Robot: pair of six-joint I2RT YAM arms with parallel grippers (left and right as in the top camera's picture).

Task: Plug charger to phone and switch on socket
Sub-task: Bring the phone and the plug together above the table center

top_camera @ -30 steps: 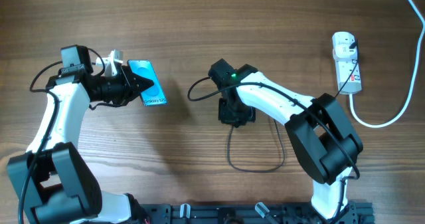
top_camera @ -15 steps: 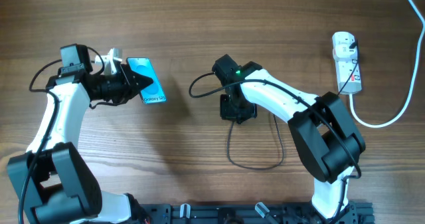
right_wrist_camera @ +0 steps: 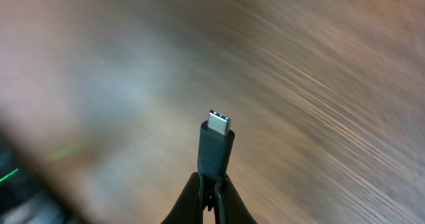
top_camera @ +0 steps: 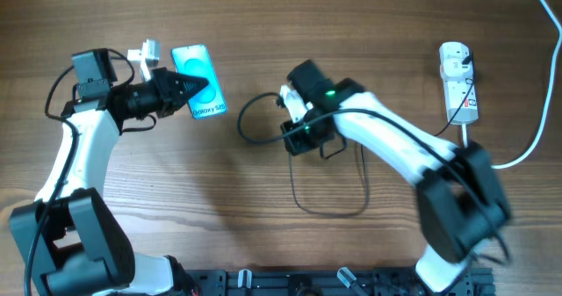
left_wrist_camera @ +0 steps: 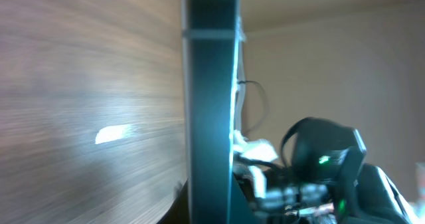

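My left gripper (top_camera: pixel 191 92) is shut on the phone (top_camera: pixel 198 80), a blue-teal handset held off the table at upper left. In the left wrist view the phone shows edge-on as a dark vertical bar (left_wrist_camera: pixel 209 98). My right gripper (top_camera: pixel 291 120) is shut on the charger connector (right_wrist_camera: pixel 216 141), whose silver tip points up between the fingertips (right_wrist_camera: pixel 212 184). The thin black charger cable (top_camera: pixel 329 210) loops on the table below the right arm. The socket (top_camera: pixel 458 85) is a white power strip at the far right, apart from both grippers.
A thick white cord (top_camera: pixel 527 147) curves from the socket toward the right edge. A white camera mount sits on the left wrist. The arm bases and a black rail (top_camera: pixel 334 283) line the front edge.
My left gripper has lifted the phone up and back. My right gripper has moved up and to the left with the connector, dragging the cable loop with it; the arm is motion-blurred.
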